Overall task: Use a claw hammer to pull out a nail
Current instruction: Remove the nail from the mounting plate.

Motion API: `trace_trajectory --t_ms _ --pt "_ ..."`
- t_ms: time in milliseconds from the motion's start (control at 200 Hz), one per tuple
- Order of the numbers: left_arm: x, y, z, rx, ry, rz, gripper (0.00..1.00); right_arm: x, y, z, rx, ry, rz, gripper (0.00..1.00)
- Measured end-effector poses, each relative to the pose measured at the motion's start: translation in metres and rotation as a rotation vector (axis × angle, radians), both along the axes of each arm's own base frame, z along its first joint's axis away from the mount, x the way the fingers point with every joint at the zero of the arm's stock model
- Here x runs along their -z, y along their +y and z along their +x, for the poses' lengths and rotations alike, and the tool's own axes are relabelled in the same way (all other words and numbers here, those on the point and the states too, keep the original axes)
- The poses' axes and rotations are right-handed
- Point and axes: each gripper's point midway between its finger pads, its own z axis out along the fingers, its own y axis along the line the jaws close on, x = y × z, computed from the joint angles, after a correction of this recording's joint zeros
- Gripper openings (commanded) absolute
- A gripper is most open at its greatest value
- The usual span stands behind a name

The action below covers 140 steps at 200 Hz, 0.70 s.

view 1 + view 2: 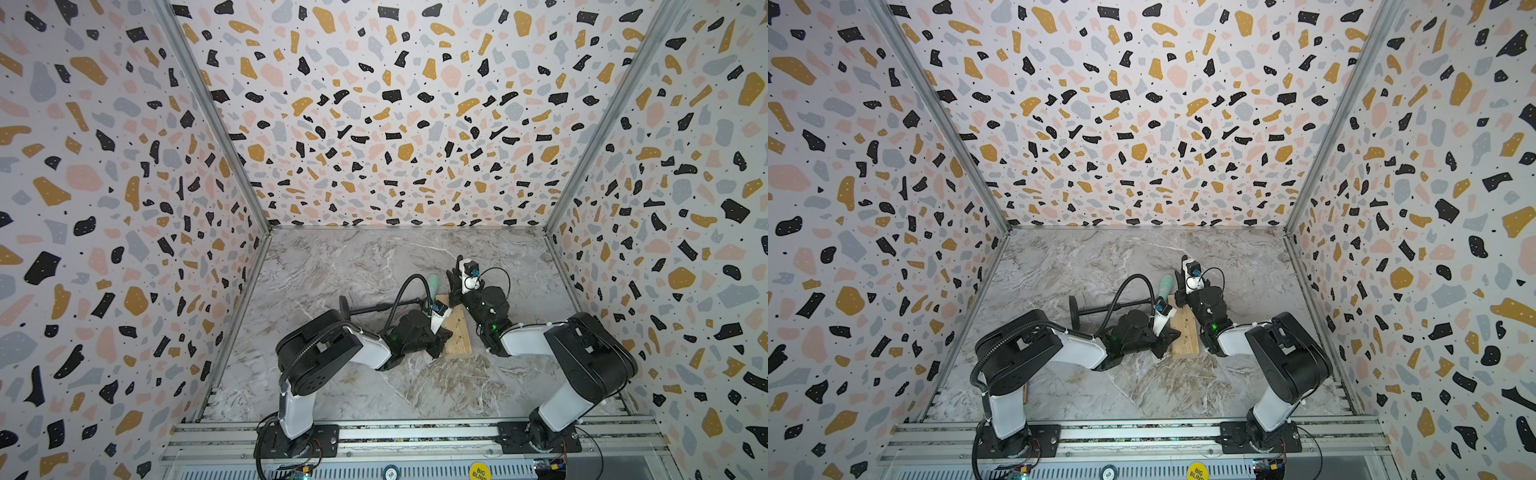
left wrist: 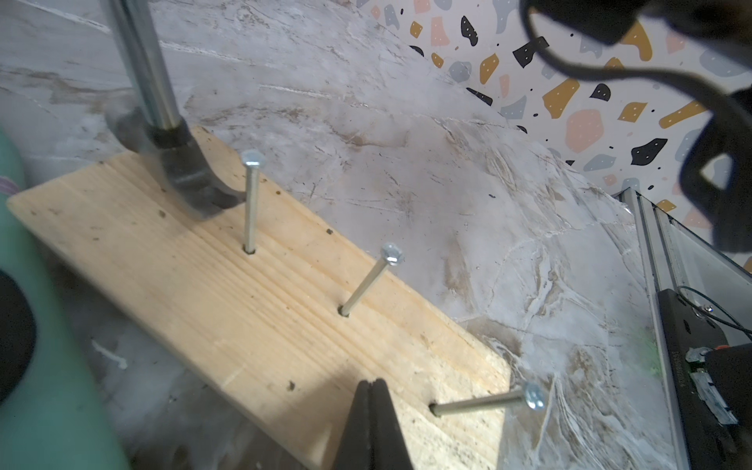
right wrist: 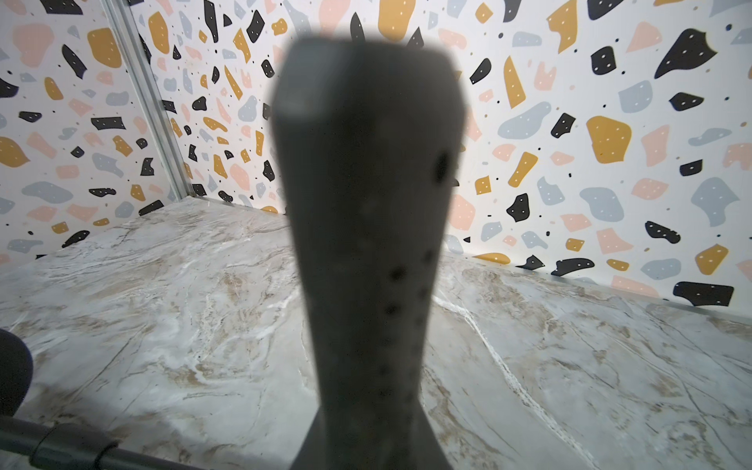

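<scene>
A wooden block [image 2: 228, 293] lies on the marble table and shows in both top views [image 1: 458, 334] [image 1: 1185, 332]. Three nails stand in it: an upright one [image 2: 251, 203], a leaning one [image 2: 368, 285] and a steeply tilted one [image 2: 484, 403]. The claw hammer's black head [image 2: 191, 175] rests on the block, its forked claw reaching the upright nail's shank below the nail head. My right gripper [image 1: 456, 286] is shut on the hammer's black handle [image 3: 366, 203]. My left gripper [image 2: 372, 386] is shut with nothing in it, tips pressed on the block near the tilted nail.
A mint-green stick-shaped tool [image 1: 433, 284] lies just behind the block's far end. A long black rod with a disc at one end lies to its left. Patterned walls enclose the table on three sides, and the arm bases sit on a metal rail [image 1: 415, 432] in front.
</scene>
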Motion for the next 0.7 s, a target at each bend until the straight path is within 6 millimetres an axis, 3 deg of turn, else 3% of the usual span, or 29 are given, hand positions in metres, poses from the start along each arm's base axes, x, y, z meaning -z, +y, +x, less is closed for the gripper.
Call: trace_trajectory --t_ms 270,701 --pt "0.000 0.000 0.000 -0.001 0.001 -0.001 0.00 -0.004 0.001 -0.001 -0.017 -0.011 0.000 0.00" --pt "0.000 -0.001 0.001 -0.003 0.003 -0.006 0.00 -0.029 0.003 -0.013 -0.063 -0.056 0.011 0.00"
